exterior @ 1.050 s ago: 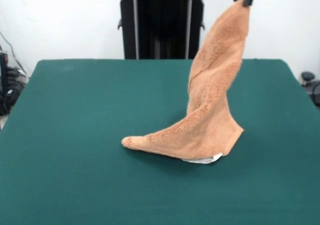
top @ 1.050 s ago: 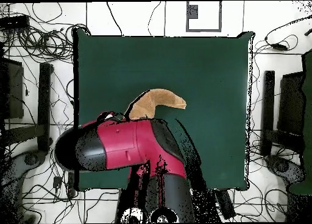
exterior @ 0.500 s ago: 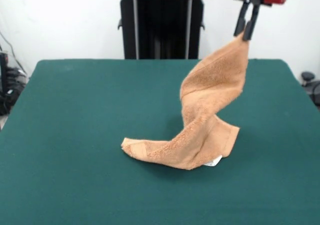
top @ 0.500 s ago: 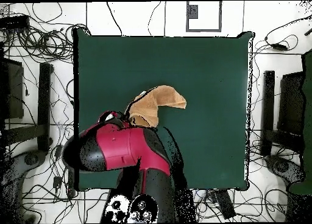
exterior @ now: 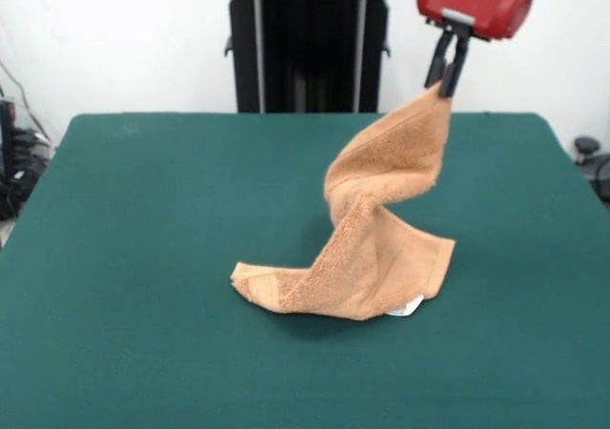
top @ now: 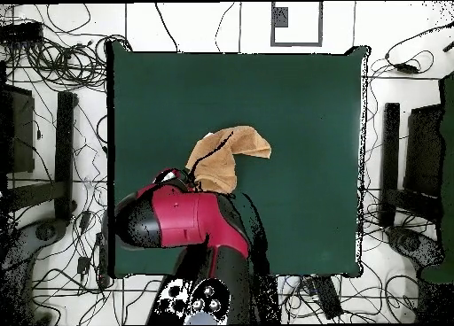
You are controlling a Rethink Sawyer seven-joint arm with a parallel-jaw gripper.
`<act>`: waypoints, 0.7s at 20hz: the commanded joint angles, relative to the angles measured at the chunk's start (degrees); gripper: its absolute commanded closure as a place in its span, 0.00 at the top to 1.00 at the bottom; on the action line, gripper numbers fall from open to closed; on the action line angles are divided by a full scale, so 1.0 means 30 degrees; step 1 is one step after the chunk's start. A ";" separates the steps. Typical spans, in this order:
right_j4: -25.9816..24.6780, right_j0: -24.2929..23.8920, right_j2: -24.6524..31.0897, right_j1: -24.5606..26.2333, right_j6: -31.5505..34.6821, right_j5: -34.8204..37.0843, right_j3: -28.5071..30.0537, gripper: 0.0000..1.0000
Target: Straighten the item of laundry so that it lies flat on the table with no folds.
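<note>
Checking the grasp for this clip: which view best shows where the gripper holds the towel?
The front view. There the gripper is shut on the towel's raised corner, the rest draped and twisted down to the table. In the overhead view the arm hides the gripper; only the towel's bunched outline shows.

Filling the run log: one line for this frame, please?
end effector: shut on towel corner | towel: one corner lifted, twisted, lower part bunched on table | white tag: at towel's lower edge | flat: no

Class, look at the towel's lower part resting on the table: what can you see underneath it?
A small white tag pokes out under the towel, on the green table. Whatever else lies beneath is covered. The gripper holds the top corner.
</note>
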 commanded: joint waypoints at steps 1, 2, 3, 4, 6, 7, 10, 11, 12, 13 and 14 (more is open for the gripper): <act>0.1289 0.0708 -0.0486 0.0539 0.4253 -0.0301 0.1794 0.00; 0.1351 0.0570 -0.0400 0.0290 0.3877 -0.0231 0.1939 0.00; 0.1405 0.0308 -0.0247 -0.0156 0.3302 -0.0021 0.2168 0.00; 0.1445 -0.0038 -0.0008 -0.0724 0.2583 0.0390 0.2382 0.00; 0.1411 -0.0695 0.0313 -0.1866 0.1070 0.1451 0.2650 0.00; 0.1356 -0.1041 0.0438 -0.2325 0.0422 0.1874 0.2724 0.00; 0.1245 -0.2795 0.1371 -0.3637 -0.2038 0.2386 0.3320 0.00; 0.1294 -0.3837 0.2057 -0.4175 -0.3300 0.2263 0.3844 0.00; 0.1330 -0.4996 0.2907 -0.4620 -0.4576 0.1966 0.4429 0.00; 0.1362 -0.6282 0.3732 -0.4875 -0.5738 0.1572 0.4894 0.00; 0.1251 -0.7231 0.4388 -0.4816 -0.6308 0.1172 0.5141 0.00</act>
